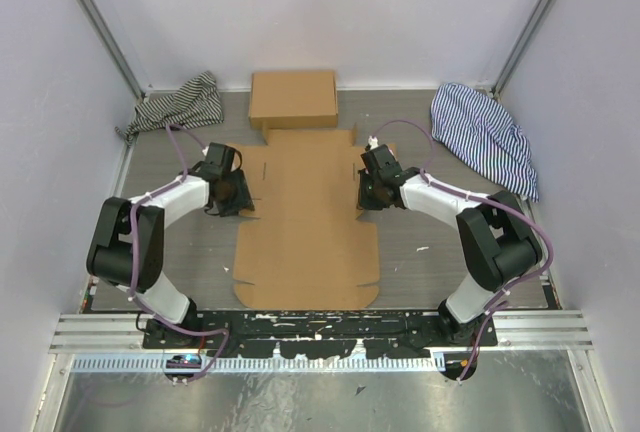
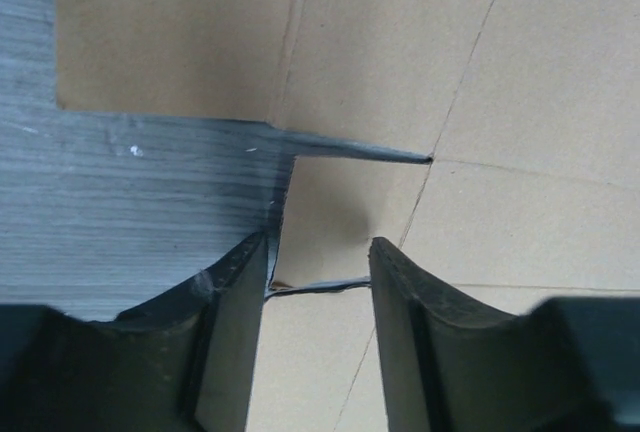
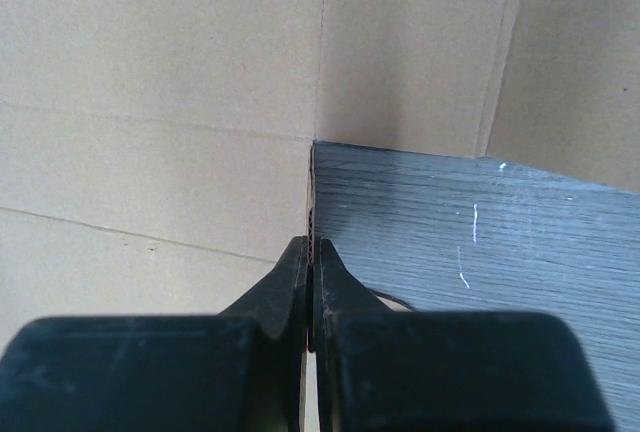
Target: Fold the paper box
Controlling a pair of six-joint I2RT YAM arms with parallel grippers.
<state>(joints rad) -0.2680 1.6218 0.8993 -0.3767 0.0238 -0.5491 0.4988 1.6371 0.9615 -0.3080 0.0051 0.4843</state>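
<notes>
The paper box (image 1: 305,222) lies as a flat brown die-cut sheet in the middle of the table. My left gripper (image 1: 240,195) is at the sheet's left edge, open. In the left wrist view its fingers (image 2: 318,247) straddle a small side tab of the sheet (image 2: 500,72) beside a slit. My right gripper (image 1: 366,195) is at the sheet's right edge. In the right wrist view it (image 3: 313,247) is shut on the corrugated edge of a side flap (image 3: 150,102), which shows edge-on between the fingers.
A ready-formed brown cardboard box (image 1: 293,98) stands at the back, touching the sheet's far end. A striped cloth (image 1: 180,102) lies at the back left and another (image 1: 487,132) at the back right. Grey wood-grain table (image 3: 480,222) shows on both sides.
</notes>
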